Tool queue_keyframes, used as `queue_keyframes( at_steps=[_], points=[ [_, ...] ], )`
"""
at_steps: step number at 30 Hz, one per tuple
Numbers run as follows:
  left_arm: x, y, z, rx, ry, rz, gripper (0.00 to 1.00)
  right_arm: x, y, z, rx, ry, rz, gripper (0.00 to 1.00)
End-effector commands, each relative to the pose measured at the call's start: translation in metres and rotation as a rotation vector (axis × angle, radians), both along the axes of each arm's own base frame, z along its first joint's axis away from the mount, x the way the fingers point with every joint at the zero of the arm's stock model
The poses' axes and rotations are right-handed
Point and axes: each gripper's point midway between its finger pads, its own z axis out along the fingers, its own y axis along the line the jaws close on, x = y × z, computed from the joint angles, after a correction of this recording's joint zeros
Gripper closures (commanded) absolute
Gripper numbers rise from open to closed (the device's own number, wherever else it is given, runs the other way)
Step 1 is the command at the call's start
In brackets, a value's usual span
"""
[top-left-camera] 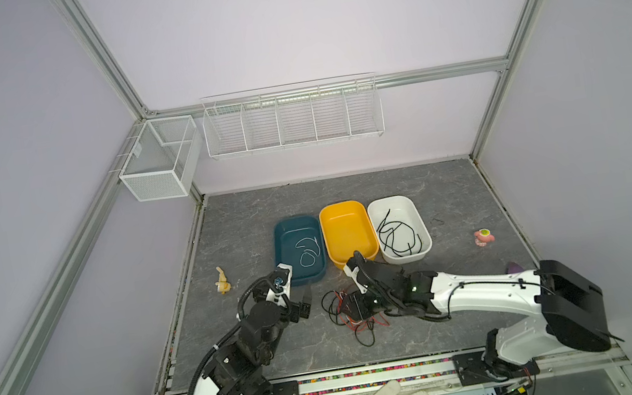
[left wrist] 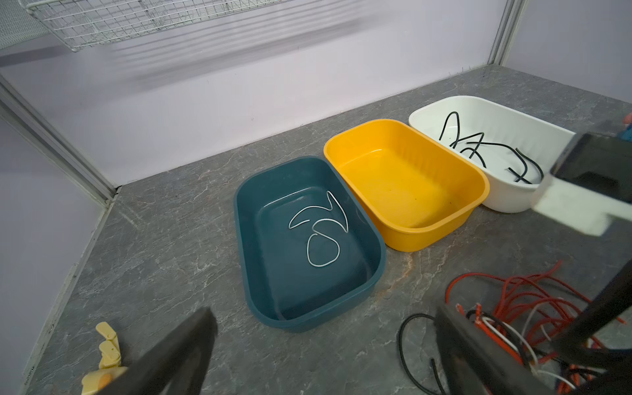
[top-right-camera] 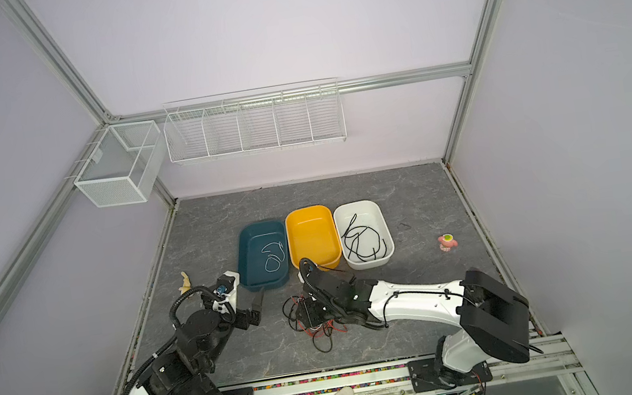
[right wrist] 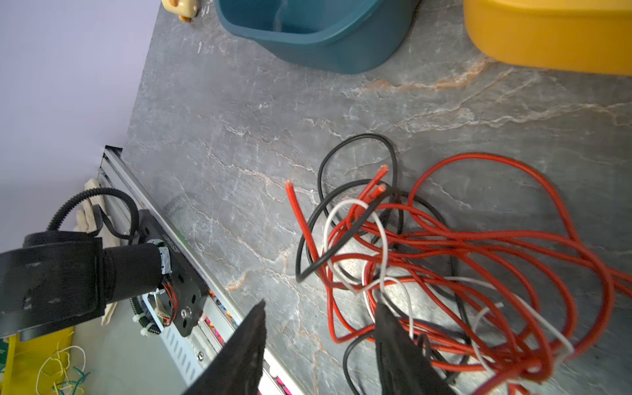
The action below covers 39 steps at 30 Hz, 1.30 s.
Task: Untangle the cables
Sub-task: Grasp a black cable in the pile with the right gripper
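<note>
Right-arm fingers (right wrist: 239, 349) stand half spread, nothing clearly pinched, at the edge of the tangled thin red, black and white cables (right wrist: 444, 239) on the grey marbled surface (right wrist: 239, 154); left-arm fingers (left wrist: 171, 352) gape wide just beside.

No text can be read; a mark (right wrist: 170, 241) on the rail (right wrist: 116, 167) is perhaps lettering, too blurred.

Bright, even, soft light; faint shadows. Edges bend. In wrist views the fingers (right wrist: 239, 349) blur; cables (right wrist: 441, 236) beyond them are sharp.
</note>
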Motion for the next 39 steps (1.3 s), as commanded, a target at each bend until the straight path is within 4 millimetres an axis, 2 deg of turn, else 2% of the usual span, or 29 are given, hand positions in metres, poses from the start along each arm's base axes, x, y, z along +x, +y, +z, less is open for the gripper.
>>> queue_keyframes(
  at_steps=[1,8,11,18,25,28,29,32,39],
  points=[
    [0.000,-0.001,-0.003,0.011,-0.006,-0.012,0.01,0.006,0.019,0.013,0.052,0.000,-0.044,0.47],
    [-0.001,0.000,-0.002,0.010,-0.009,-0.015,0.01,0.012,0.025,0.004,0.011,-0.003,-0.068,0.53],
    [-0.001,0.000,-0.002,0.009,-0.010,-0.015,0.01,0.014,0.024,-0.001,-0.022,-0.007,-0.080,0.60],
    [-0.001,0.000,-0.002,0.008,-0.010,-0.011,0.01,0.017,0.018,-0.006,-0.046,-0.017,-0.103,0.70],
    [-0.001,0.001,-0.002,0.008,-0.011,-0.011,0.01,0.019,0.012,-0.009,-0.073,-0.032,-0.112,0.76],
    [-0.001,0.001,-0.001,0.006,-0.013,-0.009,0.01,0.018,0.010,-0.007,-0.069,-0.038,-0.111,0.80],
    [-0.001,0.001,-0.001,0.006,-0.012,-0.008,0.01,0.018,0.009,-0.004,-0.064,-0.042,-0.113,0.85],
    [-0.001,0.001,-0.001,0.005,-0.012,-0.007,0.01,0.017,0.006,0.003,-0.056,-0.056,-0.110,0.93],
    [-0.001,0.002,-0.002,0.006,-0.012,-0.006,0.01,0.013,-0.005,0.021,-0.048,-0.087,-0.107,0.93]
  ],
)
